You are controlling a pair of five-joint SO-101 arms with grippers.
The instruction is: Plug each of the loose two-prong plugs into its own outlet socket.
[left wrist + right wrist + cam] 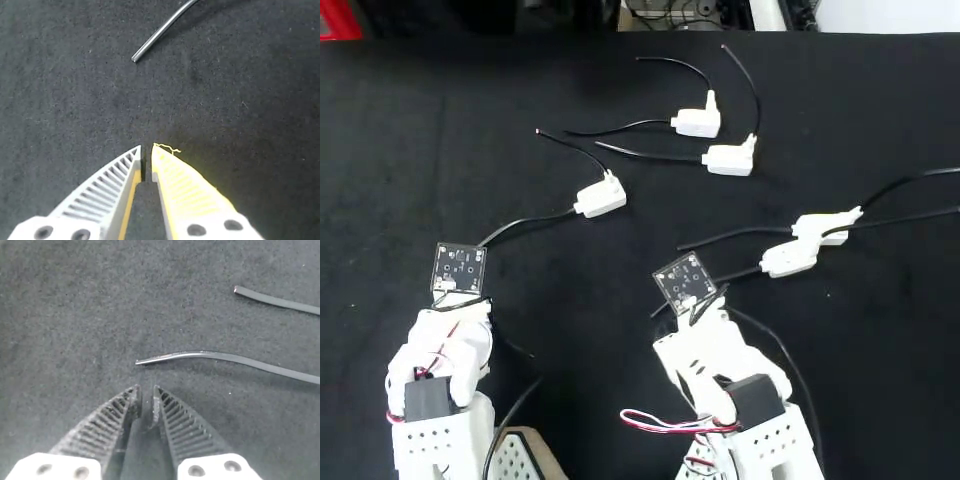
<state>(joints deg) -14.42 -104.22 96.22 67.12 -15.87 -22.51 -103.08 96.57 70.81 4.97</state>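
While both arms sit at near edge of table [400,150], nothing's grabbed yet. Left tool [146,150] clenched, empty, over bare black cloth, with cut cable end [135,58] lying ahead, well apart. Right tool [145,392] pinched almost closed, also empty; thin cable tip [137,361] just ahead, not touching. Near plug [600,196] loose mid-table, closest to left arm. Back plug [698,121] and angled plug [730,158] farther back, close together. Upper connector [825,226] and lower connector [790,259] near right arm, cables off both ends.
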